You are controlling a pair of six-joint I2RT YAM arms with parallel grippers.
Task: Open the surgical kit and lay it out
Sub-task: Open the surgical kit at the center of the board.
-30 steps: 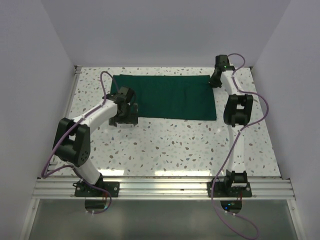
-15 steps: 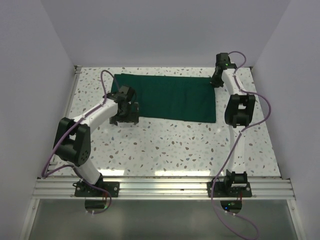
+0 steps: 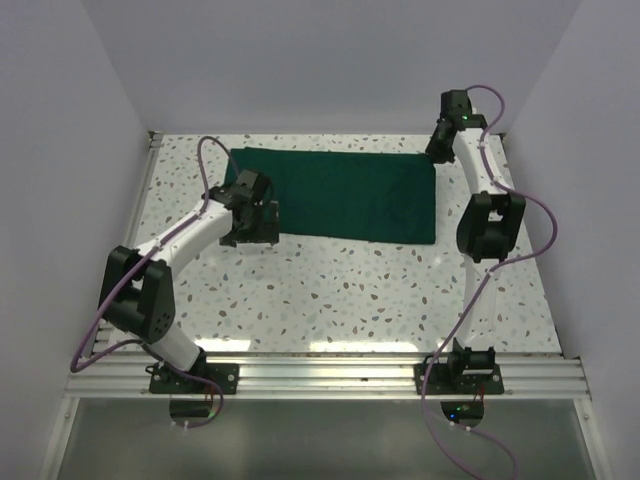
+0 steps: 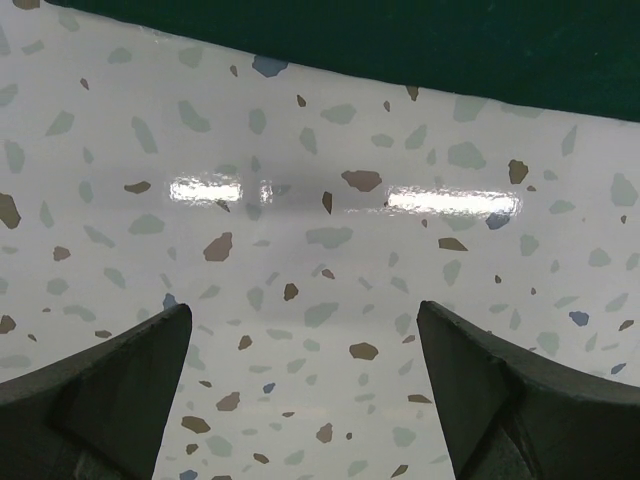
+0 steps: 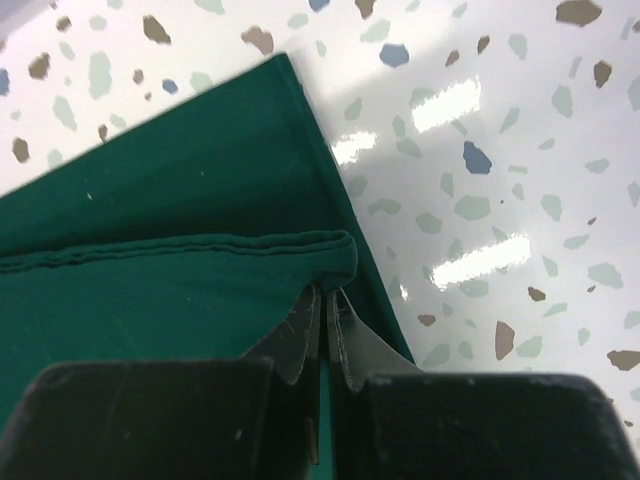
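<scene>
The surgical kit shows as a dark green cloth wrap (image 3: 340,195) spread flat across the back of the table. At the wrap's back right corner my right gripper (image 3: 437,152) is shut. In the right wrist view the right gripper (image 5: 325,292) pinches a folded hem of the cloth (image 5: 150,300). Beside the wrap's front left corner my left gripper (image 3: 252,236) stands open. In the left wrist view the left gripper (image 4: 303,310) has only speckled tabletop between its fingers (image 4: 110,390), and the cloth edge (image 4: 400,40) runs along the top.
The speckled white table (image 3: 330,290) is boxed in by pale walls at the left, back and right. An aluminium rail (image 3: 320,375) with both arm bases runs along the near edge. Purple cables loop off both arms.
My right gripper has moved up and slightly right, and has the cloth corner in it. The left gripper has stayed open in nearly the same spot.
</scene>
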